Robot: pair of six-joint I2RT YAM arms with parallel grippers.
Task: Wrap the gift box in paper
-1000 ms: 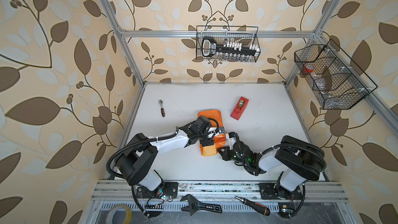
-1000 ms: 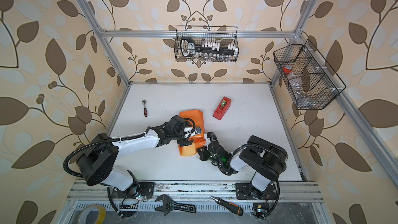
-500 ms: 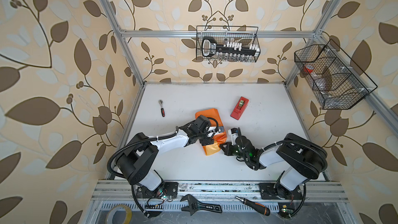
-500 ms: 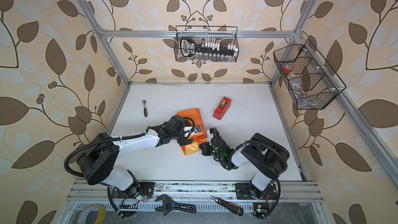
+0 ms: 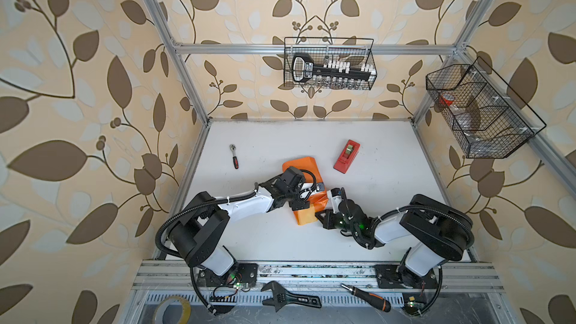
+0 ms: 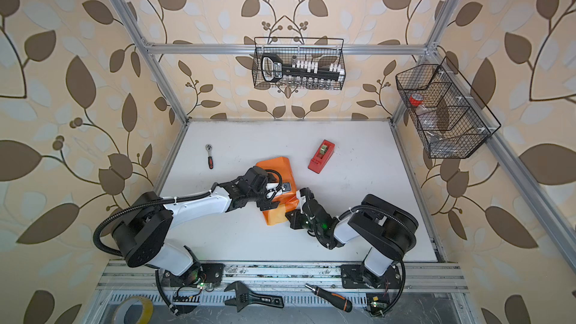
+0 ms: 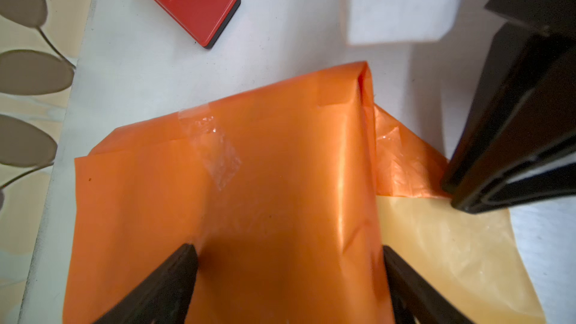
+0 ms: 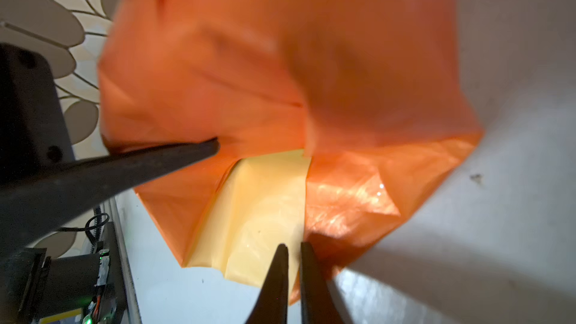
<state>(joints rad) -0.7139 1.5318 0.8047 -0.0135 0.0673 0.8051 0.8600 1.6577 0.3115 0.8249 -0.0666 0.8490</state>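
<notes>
Paper [image 7: 280, 166] swung back, pinched by right jaws; left jaws wide.

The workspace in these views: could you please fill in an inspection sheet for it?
Surface: white table, lightly scuffed.
Job's things: orange paper folded into a bundle, clear tape on it, yellow flap loose; gift box not visible.
Clutter: red tape dispenser, ratchet.
Grippers: left gripper open, straddling the bundle; right gripper shut at the flap, grip unclear.
Cables: black conduit loops off the left arm.
Surroundings: tool basket on back wall, mesh basket on right wall; wrench, screwdriver, tape roll below the front rail.
</notes>
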